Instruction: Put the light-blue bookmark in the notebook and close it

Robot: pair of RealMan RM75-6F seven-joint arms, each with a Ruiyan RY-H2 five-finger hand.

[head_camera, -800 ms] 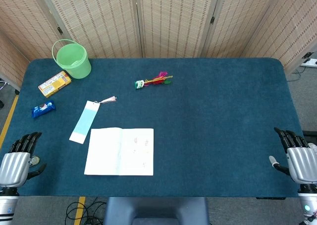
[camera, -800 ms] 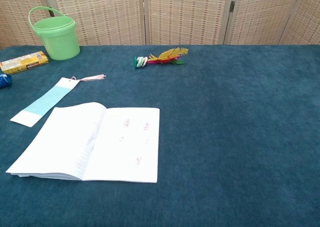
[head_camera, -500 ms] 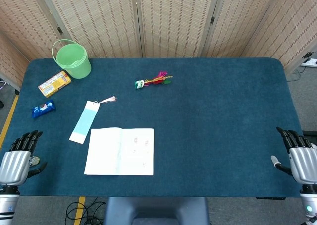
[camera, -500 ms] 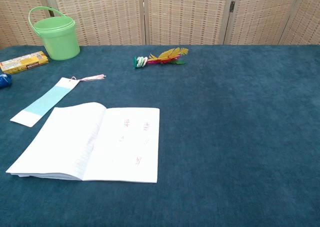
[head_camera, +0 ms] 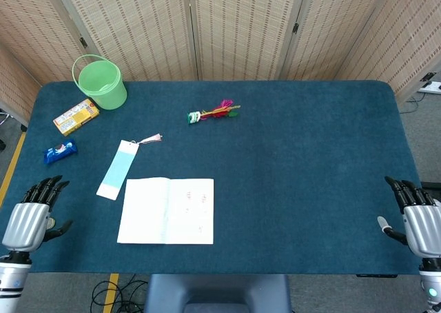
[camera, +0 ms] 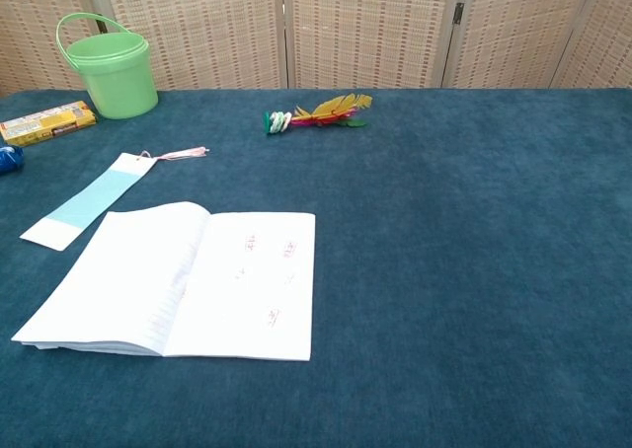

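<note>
Light-blue bookmark [head_camera: 118, 168] is seen flat on the dark blue surface [head_camera: 303, 154], just beside the upper left corner of the notebook [head_camera: 167, 211], its near end close to the page edge; whether they touch cannot be told. Pink tassel is at the far end. Notebook is lying open, pages up, a few small red marks on the right page. No step is judged begun: bookmark not picked up, notebook not closed. Left hand [head_camera: 31, 216] is held at the near left edge of the surface, fingers extended and apart, nothing held. Right hand [head_camera: 417, 220] is at the near right edge, likewise spread and empty, well apart from everything.

Next move is judged to be a reach by the left hand to the bookmark, it being the nearer one. A thin flat strip on carpet-like cloth will likely need an edge lifted or a slide before a pinch is possible.

Both hands are shown only in the head view; neither appears in the chest view. The hump of the left pages at the spine and the page stack's thickness are shown in the chest view, and are lost from above.
</note>
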